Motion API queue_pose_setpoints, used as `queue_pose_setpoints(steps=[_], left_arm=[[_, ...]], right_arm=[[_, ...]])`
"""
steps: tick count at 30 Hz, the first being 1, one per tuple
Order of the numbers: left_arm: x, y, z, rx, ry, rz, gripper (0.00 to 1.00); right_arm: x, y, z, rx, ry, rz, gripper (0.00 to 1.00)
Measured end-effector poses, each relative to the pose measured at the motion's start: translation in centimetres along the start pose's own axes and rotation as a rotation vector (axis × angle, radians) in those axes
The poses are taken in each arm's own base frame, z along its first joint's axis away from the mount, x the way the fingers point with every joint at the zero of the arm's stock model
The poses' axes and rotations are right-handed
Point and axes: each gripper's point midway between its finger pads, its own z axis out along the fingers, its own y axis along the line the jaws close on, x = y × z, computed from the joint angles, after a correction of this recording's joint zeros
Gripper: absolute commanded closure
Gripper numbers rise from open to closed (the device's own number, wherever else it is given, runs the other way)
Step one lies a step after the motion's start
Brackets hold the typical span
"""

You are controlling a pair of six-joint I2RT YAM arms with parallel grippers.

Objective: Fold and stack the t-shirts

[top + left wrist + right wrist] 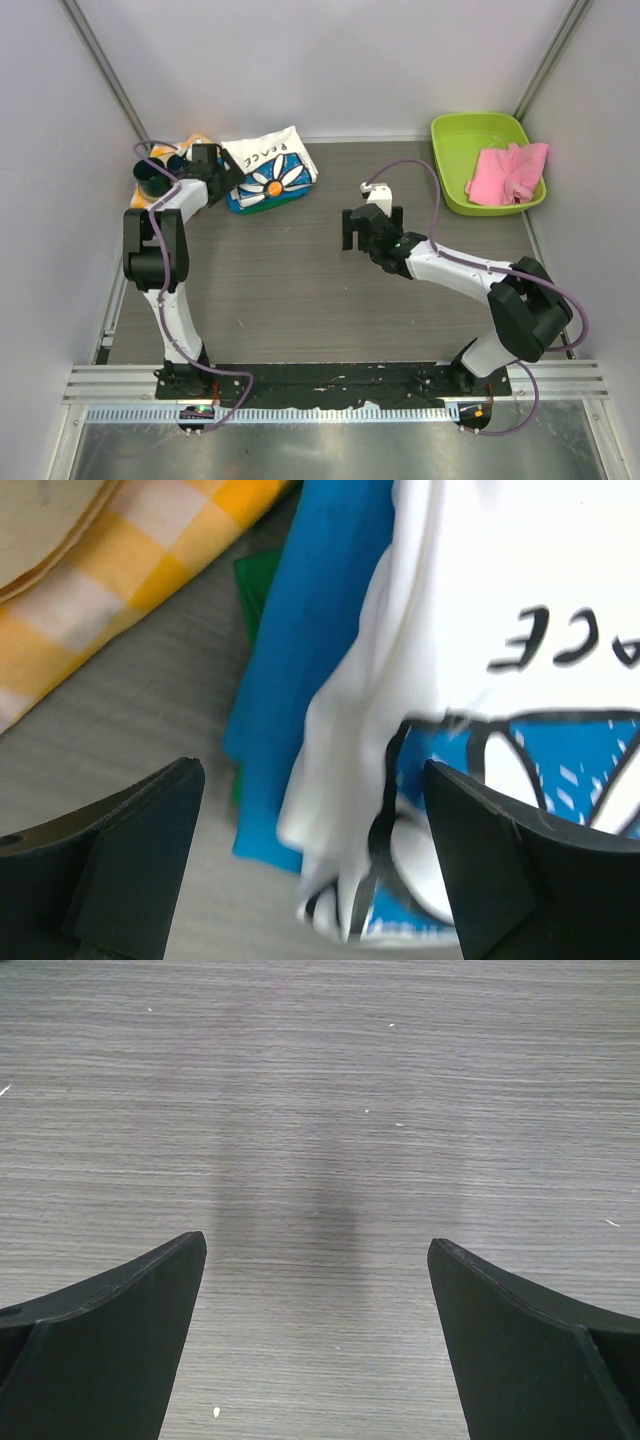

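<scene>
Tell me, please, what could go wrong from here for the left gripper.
1. The open left gripper spans the loose edge of the white t-shirt and the blue t-shirt under it; closing may pinch both layers.
2. The checked cloth lies close beside them and might get dragged along.

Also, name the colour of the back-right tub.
The tub is lime green, clearest in the top view.
</scene>
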Motion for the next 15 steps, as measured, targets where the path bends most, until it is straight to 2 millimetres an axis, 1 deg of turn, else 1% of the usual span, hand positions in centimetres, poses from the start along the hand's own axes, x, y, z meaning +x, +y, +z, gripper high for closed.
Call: queue_pose_setpoints(steps=[1, 3, 5, 8, 9, 11, 13, 14, 15], left_arm=[[-0.2, 0.0, -1.0, 0.002, -0.007, -0.003, 0.05], [-0.9, -0.1, -3.7, 0.004, -0.023, -0.01, 0.05], [-2.1, -0.5, -6.8, 0.017, -0.053, -0.025, 0.04], [-5.0, -1.8, -12.6, 0.066, -0.139, -0.036, 0.02], [-5.7, -2.2, -14.3, 0.082, -0.165, -0.039, 0.01], [-6.9, -2.9, -18.3, 0.125, -0.224, -0.043, 0.0], [-7.3, -3.3, -22.3, 0.163, -0.268, -0.041, 0.0], [-7.0, -3.5, -23.5, 0.176, -0.279, -0.038, 0.0], [-6.4, -3.6, -25.0, 0.195, -0.294, -0.031, 0.0]], right_arm=[[-0.1, -0.2, -0.2, 0.008, 0.0, 0.002, 0.0], [-0.6, -0.6, -0.5, 0.034, -0.001, 0.005, 0.0], [-1.5, -0.9, -0.8, 0.061, -0.005, 0.01, 0.0], [-3.4, -1.4, -1.4, 0.11, -0.032, 0.016, 0.0], [-4.0, -1.6, -1.6, 0.126, -0.042, 0.019, 0.0], [-4.5, -1.9, -1.7, 0.15, -0.058, 0.026, 0.0], [-4.0, -2.1, -1.8, 0.161, -0.05, 0.024, 0.0], [-3.7, -2.2, -1.8, 0.162, -0.044, 0.023, 0.0], [-3.2, -2.4, -1.9, 0.163, -0.036, 0.02, 0.0]])
